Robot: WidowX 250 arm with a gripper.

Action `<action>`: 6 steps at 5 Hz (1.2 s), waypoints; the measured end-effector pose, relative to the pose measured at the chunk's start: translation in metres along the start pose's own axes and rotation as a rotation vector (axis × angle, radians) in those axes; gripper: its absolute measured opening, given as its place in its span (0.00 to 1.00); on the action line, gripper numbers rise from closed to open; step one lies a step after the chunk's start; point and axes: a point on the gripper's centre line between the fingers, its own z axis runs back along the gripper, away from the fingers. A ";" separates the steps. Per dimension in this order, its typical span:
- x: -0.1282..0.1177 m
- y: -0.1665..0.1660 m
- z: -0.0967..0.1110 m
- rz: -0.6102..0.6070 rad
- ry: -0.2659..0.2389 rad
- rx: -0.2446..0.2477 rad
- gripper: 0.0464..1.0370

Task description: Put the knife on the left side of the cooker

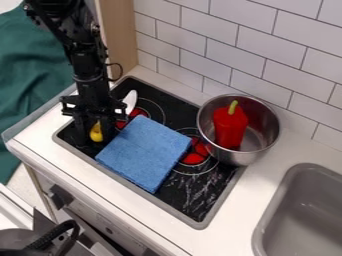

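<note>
The black gripper [95, 131] hangs low over the left end of the black cooker [175, 194], its fingers apart and open. Between them shows a yellow piece [97, 133], seemingly the knife's handle. A white blade-like piece [130, 101] lies up and to the right, beside the gripper's body. The gripper hides the stretch between the yellow and white pieces, so whether they join cannot be seen.
A folded blue cloth [143, 152] lies on the cooker just right of the gripper. Farther right, a metal pot [258, 135] holds a red pepper [229, 126]. A grey sink [304, 215] is at lower right, and a tiled wall [220, 47] stands behind.
</note>
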 end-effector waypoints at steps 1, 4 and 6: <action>0.007 0.007 0.001 -0.017 -0.017 0.001 0.42; 0.012 0.031 0.001 -0.052 -0.062 0.013 0.42; 0.011 0.030 0.001 -0.062 -0.055 0.004 0.80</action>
